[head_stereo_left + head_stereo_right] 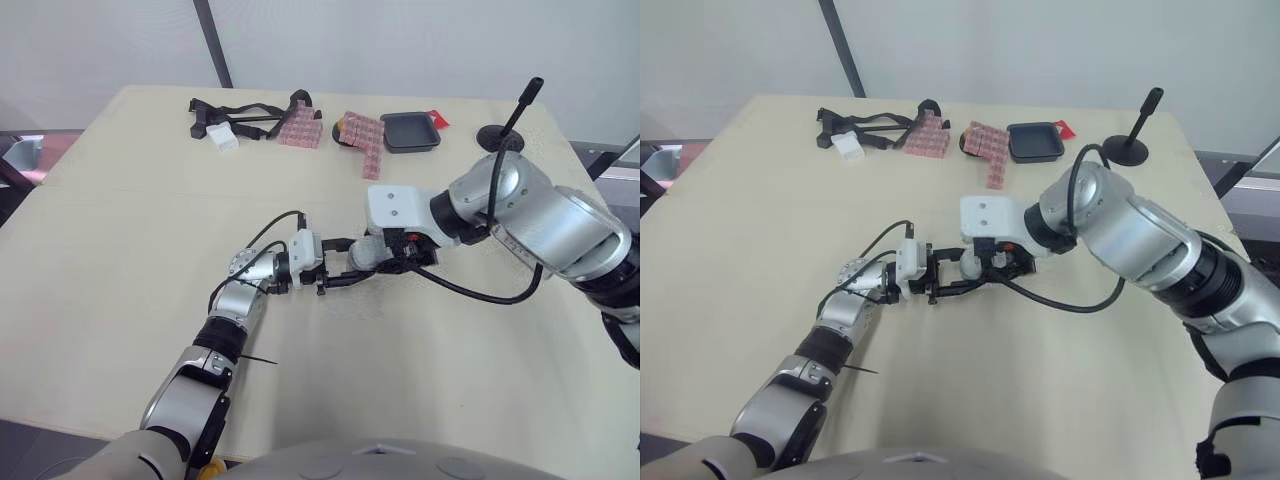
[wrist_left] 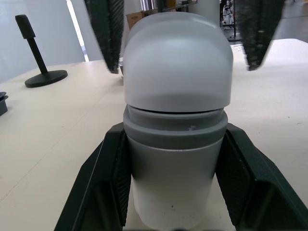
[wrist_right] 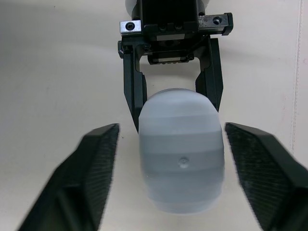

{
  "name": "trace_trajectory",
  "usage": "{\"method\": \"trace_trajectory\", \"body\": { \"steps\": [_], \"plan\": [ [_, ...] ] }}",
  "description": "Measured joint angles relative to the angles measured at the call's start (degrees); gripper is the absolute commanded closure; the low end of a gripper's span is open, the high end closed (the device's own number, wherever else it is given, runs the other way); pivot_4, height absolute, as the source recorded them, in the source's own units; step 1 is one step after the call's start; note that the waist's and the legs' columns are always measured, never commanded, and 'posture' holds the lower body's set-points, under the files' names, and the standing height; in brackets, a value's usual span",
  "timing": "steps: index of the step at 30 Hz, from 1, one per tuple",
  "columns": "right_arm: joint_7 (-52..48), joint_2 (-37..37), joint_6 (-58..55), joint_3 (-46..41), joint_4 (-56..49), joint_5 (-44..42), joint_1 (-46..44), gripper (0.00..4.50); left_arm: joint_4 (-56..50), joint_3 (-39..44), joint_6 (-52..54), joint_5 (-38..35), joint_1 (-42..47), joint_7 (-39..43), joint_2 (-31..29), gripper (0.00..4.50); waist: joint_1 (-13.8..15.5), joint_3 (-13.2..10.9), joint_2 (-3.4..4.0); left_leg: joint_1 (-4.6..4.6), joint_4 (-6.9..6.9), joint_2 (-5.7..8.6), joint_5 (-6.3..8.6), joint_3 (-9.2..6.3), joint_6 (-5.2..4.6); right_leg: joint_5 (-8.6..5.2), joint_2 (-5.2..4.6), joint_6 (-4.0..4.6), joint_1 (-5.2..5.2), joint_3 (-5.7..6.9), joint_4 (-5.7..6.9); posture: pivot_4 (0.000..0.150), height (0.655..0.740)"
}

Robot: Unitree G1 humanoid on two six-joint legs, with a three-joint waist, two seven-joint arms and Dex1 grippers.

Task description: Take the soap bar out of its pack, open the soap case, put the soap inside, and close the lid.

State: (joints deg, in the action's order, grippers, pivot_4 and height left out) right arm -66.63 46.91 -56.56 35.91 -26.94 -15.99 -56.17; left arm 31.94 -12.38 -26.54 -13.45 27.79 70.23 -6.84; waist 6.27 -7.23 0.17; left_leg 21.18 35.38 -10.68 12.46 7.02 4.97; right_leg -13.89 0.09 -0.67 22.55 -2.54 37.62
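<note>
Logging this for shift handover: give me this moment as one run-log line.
left end effector: shut on soap case | right end effector: open, straddling case's free end | case: closed

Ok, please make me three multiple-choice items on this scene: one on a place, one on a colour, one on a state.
1. Where is the soap case? A. flat at the table's far edge B. between the left tool's fingers C. inside a pack
2. What colour is the tray? A. white B. pink C. black
3. How is the right tool? A. open, fingers apart beside the case B. shut on the case C. shut on a strap
Answers: 1 B, its fingers press both sides of the case; 2 C, it looks black; 3 A, gaps show between its fingers and the case.
</note>
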Motion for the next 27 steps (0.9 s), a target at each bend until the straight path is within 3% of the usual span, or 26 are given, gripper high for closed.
{"method": "trace_trajectory", "body": {
  "steps": [11,24,25,27],
  "plan": [
    [0.57,-0.38,-0.88,-0.53,0.17,-0.05,0.00,0.04,-0.03,0.00,0.01,0.01,0.00,-0.25,-0.02,2.57,0.02,0.00,0.00,0.02,0.00,0.00,0.00,0.00,0.00,0.00,0.00,0.00,0.02,0.00,0.00,0.150,0.7400],
    [-0.04,6.30,-6.74,-13.32,-4.23,-6.44,1.35,0.04,-0.74,0.00,0.27,0.01,-0.03,-0.18,-0.98,2.57,0.15,0.00,0.00,0.05,0.00,0.02,0.00,0.00,0.00,0.00,0.00,0.00,0.03,0.00,-0.04,0.150,0.7400],
    [0.08,6.34,-7.26,-14.09,-4.21,-7.07,1.52,0.59,-0.76,0.01,0.35,-0.01,-0.05,-0.18,-0.99,2.57,0.15,0.00,0.00,0.05,0.00,0.02,0.00,0.00,0.00,0.00,0.01,0.00,0.04,0.00,-0.04,0.150,0.7400],
    [0.83,5.64,-8.10,-15.13,-3.61,-7.96,1.56,1.19,-0.86,0.03,0.63,-0.06,-0.06,-0.19,-1.03,2.57,0.08,0.00,0.00,0.04,0.00,0.04,0.00,0.00,0.00,0.00,0.01,0.00,0.03,-0.01,-0.03,0.150,0.7400]
  ]
}}
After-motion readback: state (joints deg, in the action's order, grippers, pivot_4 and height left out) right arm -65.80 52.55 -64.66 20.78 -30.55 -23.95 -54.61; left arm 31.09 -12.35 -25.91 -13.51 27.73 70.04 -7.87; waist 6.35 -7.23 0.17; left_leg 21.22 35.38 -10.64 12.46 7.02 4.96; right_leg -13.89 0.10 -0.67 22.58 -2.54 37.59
